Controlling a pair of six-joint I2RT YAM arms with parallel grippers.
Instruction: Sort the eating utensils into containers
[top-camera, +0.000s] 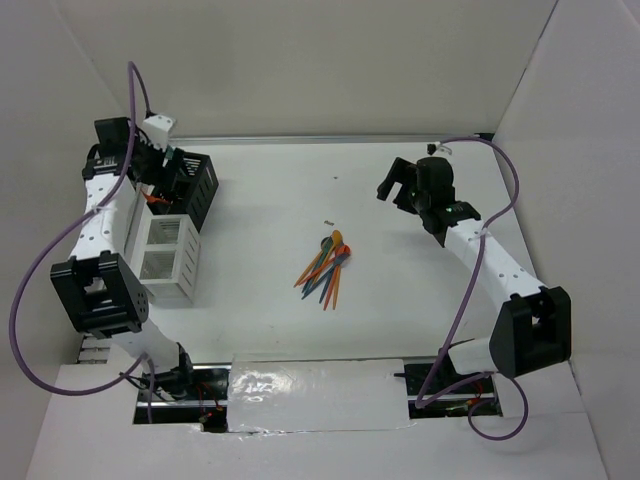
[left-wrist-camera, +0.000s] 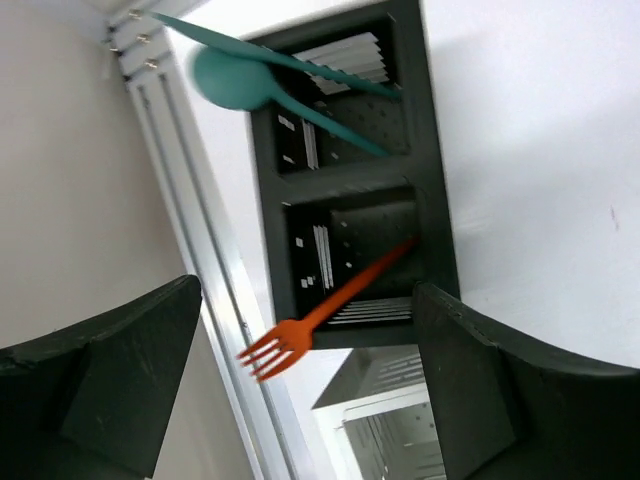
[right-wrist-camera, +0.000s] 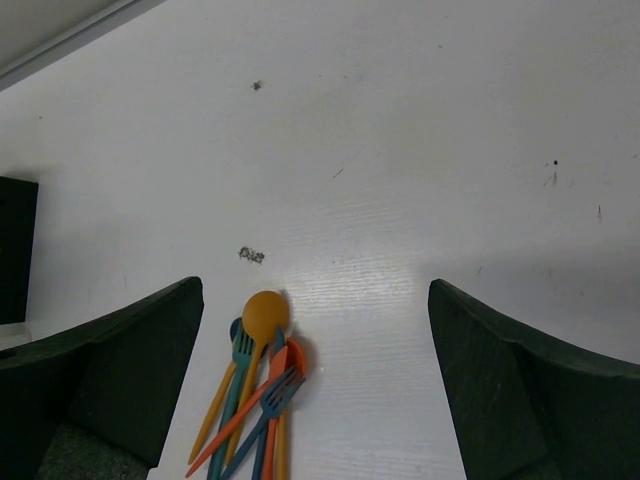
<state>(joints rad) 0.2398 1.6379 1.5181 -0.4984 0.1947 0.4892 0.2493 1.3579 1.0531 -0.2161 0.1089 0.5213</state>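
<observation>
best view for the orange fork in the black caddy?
Left wrist: the orange fork fills mid-frame, handle down in the black caddy, tines sticking out. Top external shows at most an orange speck by the left arm. Right wrist misses it.

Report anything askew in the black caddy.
The thin orange plastic fork leans steeply out of the black slotted caddy, tines hanging past its rim. The teal plastic spoon in the neighbouring compartment tilts out likewise.

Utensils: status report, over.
Left hand open over black caddy, orange fork inside. Right hand open off to the right of pile. Nothing blocking.
</observation>
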